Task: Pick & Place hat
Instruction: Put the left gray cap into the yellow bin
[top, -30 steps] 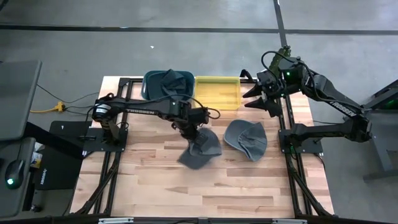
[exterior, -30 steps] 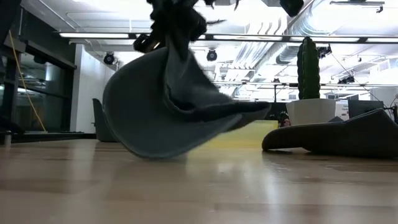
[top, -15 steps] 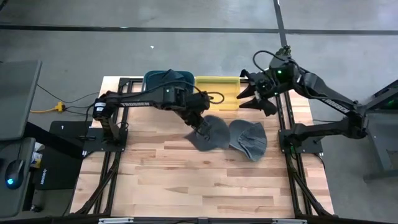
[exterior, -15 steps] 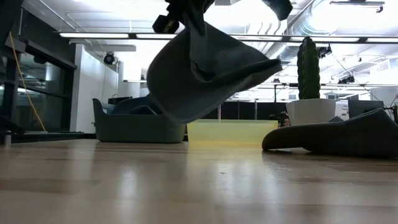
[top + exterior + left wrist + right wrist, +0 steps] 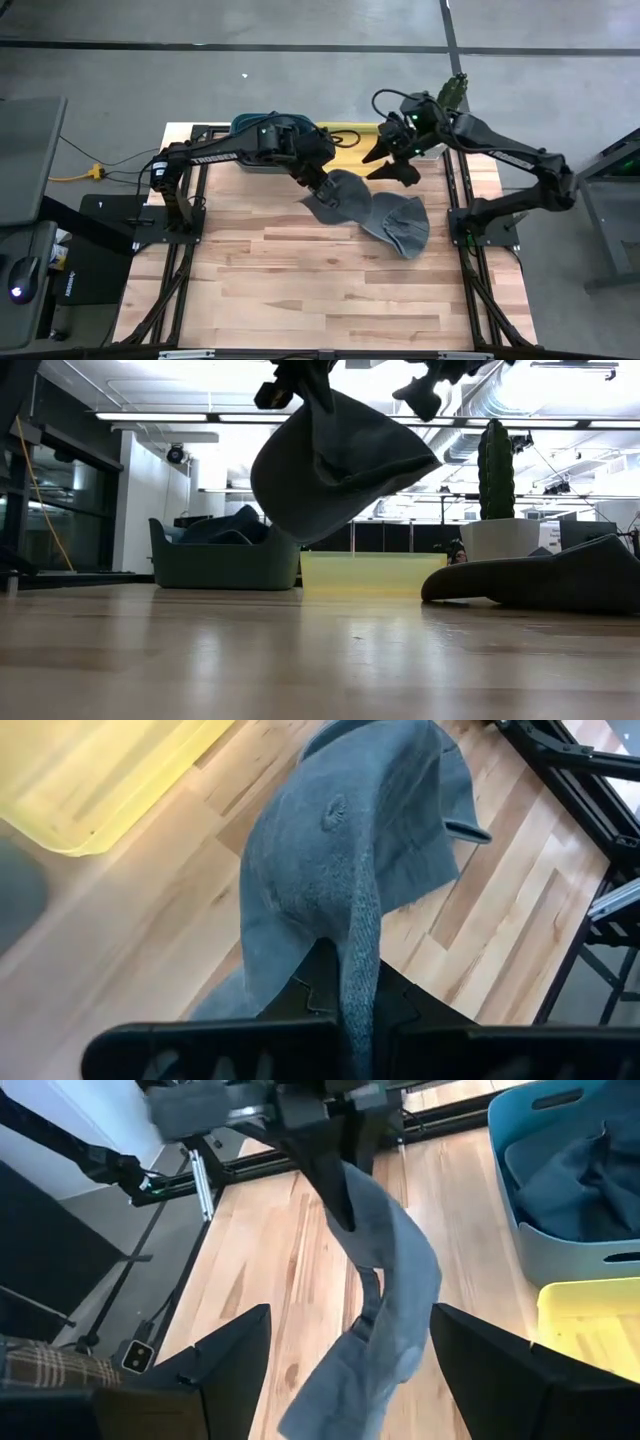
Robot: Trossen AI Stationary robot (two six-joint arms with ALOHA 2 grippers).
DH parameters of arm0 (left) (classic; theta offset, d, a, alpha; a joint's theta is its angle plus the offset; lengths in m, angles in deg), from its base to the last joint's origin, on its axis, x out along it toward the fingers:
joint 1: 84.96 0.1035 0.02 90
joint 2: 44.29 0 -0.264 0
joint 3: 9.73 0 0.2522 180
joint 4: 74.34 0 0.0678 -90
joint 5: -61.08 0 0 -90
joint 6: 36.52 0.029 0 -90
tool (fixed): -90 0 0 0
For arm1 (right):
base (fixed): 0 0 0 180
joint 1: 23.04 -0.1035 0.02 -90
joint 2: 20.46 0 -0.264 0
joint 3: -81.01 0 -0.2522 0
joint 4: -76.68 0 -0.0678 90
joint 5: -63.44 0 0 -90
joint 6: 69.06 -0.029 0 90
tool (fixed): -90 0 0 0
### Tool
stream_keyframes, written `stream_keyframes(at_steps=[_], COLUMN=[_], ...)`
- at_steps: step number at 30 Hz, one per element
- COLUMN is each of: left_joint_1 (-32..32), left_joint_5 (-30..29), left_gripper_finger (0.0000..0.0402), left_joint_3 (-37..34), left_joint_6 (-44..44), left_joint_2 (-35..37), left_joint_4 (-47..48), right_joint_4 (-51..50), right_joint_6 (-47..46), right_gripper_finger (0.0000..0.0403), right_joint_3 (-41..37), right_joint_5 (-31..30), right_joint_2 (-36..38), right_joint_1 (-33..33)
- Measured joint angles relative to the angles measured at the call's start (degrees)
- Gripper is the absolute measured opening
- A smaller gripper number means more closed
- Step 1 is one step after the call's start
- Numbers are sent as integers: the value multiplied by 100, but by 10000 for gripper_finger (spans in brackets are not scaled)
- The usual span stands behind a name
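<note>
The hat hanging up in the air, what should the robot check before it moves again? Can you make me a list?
1. Left gripper has a firm hold on the hanging hat: ok, its fingers are shut on the fabric.
2. Hanging hat is lifted clear of the table: ok, the low view shows a gap beneath it.
3. Right gripper is open: ok, its fingers stand wide apart near the hat.
4. Yellow tray has room: ok, it is empty.
5. Second hat stays out of the way: ok, it lies flat on the table.
6. Blue bin already holds hats: ok, grey fabric shows inside.
</note>
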Motion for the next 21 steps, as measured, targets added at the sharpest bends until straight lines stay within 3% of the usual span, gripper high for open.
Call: stream_keyframes(at_steps=[21], left_joint_1=[28], left_joint_5=[-78], left_gripper_finger=[0], left_joint_3=[0], left_joint_6=[452], left_joint_2=[0], left_joint_4=[-173], right_joint_4=[143], right_joint_6=[205], right_gripper_finger=[268], right_joint_3=[-4], right_joint_5=[-698], right_joint_2=[-1581], right_joint_1=[-673])
